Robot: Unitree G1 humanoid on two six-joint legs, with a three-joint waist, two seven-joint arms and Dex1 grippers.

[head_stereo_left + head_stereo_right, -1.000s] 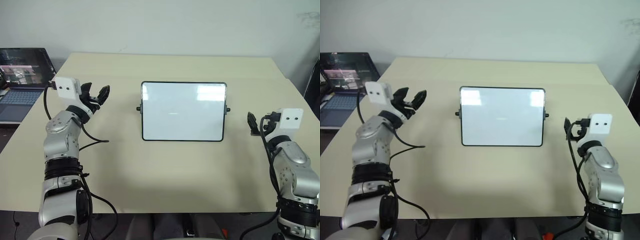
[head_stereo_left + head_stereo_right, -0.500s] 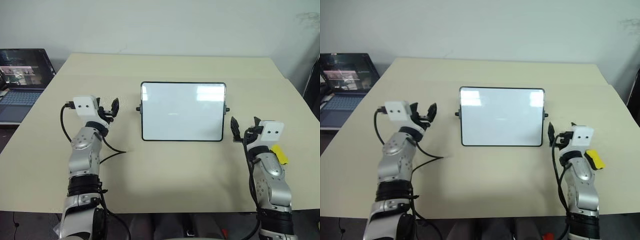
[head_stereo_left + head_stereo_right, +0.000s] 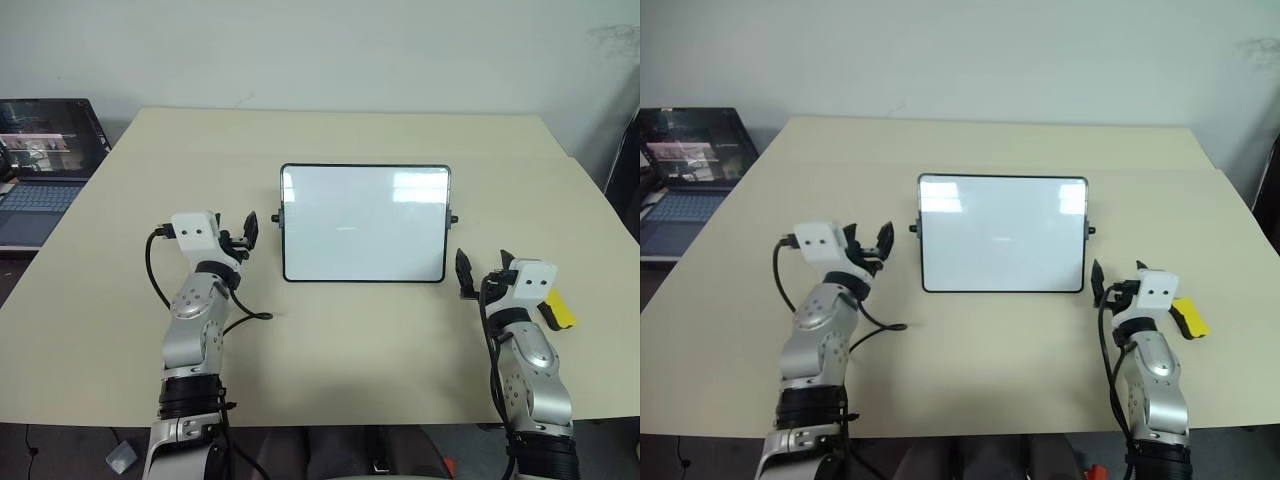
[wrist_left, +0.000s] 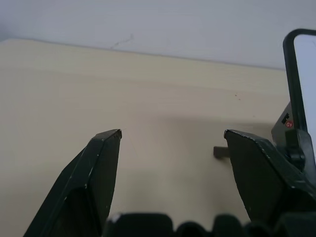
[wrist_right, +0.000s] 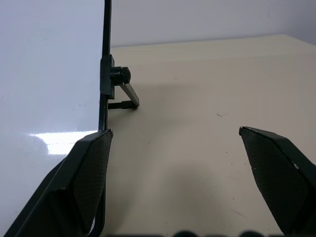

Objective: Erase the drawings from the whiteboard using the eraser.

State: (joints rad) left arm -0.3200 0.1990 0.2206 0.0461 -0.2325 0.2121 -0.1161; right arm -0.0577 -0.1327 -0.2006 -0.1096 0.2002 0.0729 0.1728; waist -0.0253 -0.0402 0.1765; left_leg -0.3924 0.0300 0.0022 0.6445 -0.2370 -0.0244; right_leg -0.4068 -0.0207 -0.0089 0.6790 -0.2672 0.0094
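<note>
- Two black-fingered pincers, left gripper (image 3: pixel 246 229) and right gripper (image 3: pixel 482 274), both spread open, empty, flanking the whiteboard (image 3: pixel 364 222): glossy, dark-framed, rounded corners.
- Yellow eraser (image 3: pixel 558 309) lies partly hidden behind the right wrist.

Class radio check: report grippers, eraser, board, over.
Left gripper and right gripper open, empty, flanking the framed white whiteboard. Small yellow block eraser on the beige table beside right arm. Nothing blocking.

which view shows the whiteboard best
The left eye view: the whole whiteboard stands framed mid-table, as in the right eye view. The right wrist view catches one side and a knob; the left wrist view just a corner.
</note>
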